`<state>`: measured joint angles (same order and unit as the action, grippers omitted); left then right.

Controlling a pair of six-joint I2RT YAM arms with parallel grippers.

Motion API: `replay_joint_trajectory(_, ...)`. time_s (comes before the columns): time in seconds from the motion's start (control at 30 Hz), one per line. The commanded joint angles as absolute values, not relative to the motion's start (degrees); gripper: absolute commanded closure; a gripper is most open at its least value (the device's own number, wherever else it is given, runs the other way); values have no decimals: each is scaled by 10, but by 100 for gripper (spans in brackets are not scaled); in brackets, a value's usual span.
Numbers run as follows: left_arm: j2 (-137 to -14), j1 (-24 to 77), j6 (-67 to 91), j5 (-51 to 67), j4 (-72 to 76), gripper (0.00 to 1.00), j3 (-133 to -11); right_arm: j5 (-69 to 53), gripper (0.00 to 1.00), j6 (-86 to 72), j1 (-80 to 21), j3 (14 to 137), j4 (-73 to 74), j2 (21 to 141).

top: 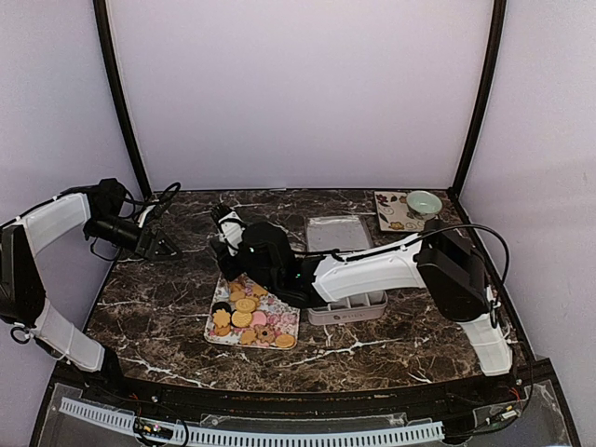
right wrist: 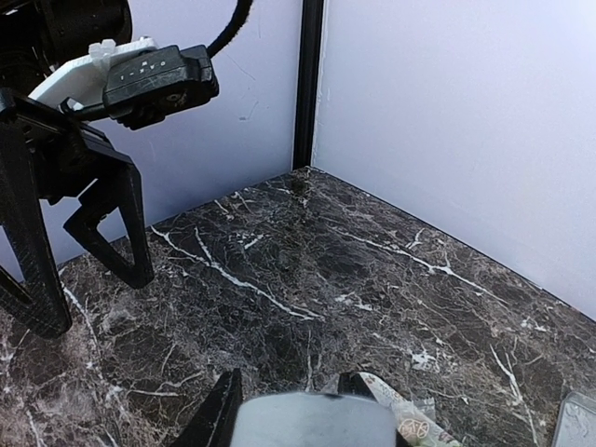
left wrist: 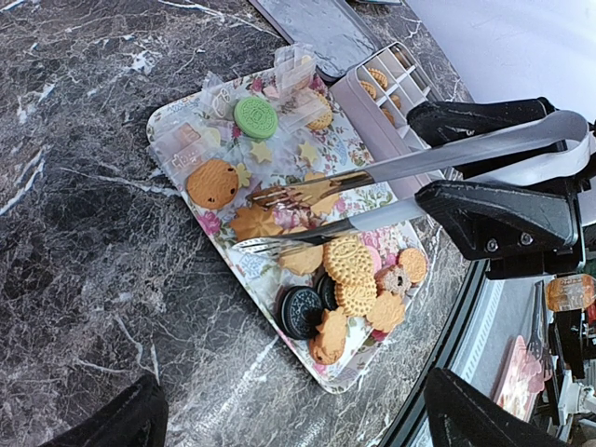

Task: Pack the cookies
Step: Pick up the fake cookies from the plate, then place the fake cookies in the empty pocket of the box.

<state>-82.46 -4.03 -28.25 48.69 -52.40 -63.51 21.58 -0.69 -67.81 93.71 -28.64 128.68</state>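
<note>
Packing early: few cookies [left wrist: 349, 261] in divided box [left wrist: 368, 116], most on tray [left wrist: 216, 228] at its 8 o'clock. Right jaws clamp tongs [left wrist: 438, 158] over tray; left jaws wide open, empty.

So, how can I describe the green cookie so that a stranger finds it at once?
On the dark marble table lies a flowered tray of cookies. Past the tips of the metal tongs, beside the clear wrappers, sits the green cookie: round, ridged, the only green one among tan neighbours.

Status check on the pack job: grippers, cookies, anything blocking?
Left gripper open, off left of tray. Right gripper shut on tongs, tips down among cookies. Most cookies on tray, few in box. Clear wrappers lying on tray.
</note>
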Motion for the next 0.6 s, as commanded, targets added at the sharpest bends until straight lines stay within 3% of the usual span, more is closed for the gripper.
replay_joint_trajectory(0.0,-809,-44,-287,495,-537,1,-642,211,75,1,-675,977,-292,1256)
replay_joint_trajectory(0.27,-811,-44,-287,498,-535,1,-641,215,75,16,-665,965,-308,1194)
replay_joint_trajectory(0.57,-810,-44,-284,497,-534,1,-641,286,75,26,-626,764,-343,1033)
